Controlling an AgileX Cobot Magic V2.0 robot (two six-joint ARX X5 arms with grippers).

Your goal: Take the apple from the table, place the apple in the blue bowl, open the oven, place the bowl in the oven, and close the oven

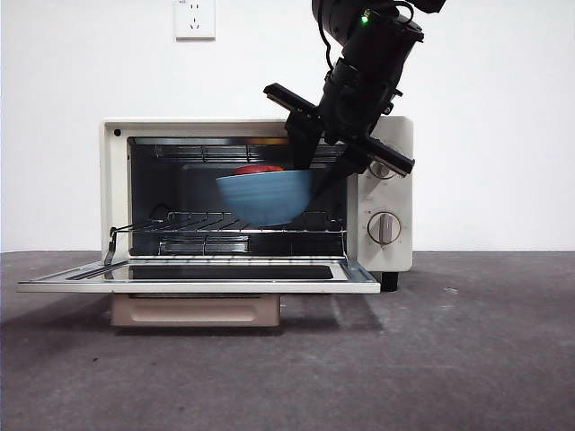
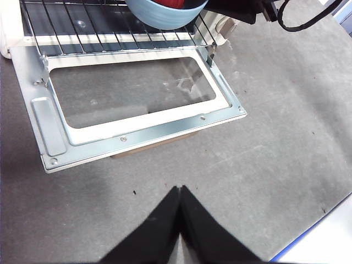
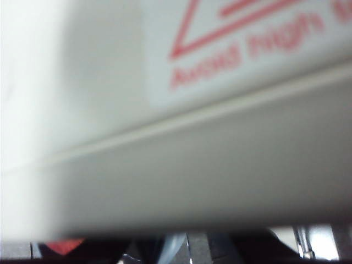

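Observation:
The cream oven [image 1: 393, 193] stands with its door [image 1: 198, 278] folded down flat. The blue bowl [image 1: 265, 197] hangs slightly tilted inside the oven's mouth, just over the wire rack [image 1: 207, 220]. The apple [image 1: 259, 169] shows as a red top over its rim. My right gripper [image 1: 312, 166] comes down from above and is shut on the bowl's right rim. The right wrist view is filled by the oven's blurred top edge [image 3: 181, 137], with bits of bowl [image 3: 171, 245] and apple [image 3: 63, 246] below. My left gripper [image 2: 180, 188] hovers shut over the table [image 2: 275, 137], in front of the door [image 2: 143, 124].
The door's beige handle [image 1: 193, 310] hangs below the open door. Two knobs [image 1: 384, 227] sit on the oven's right panel. A wall socket [image 1: 195, 18] is above. The table's pale edge [image 2: 324, 242] lies near my left gripper.

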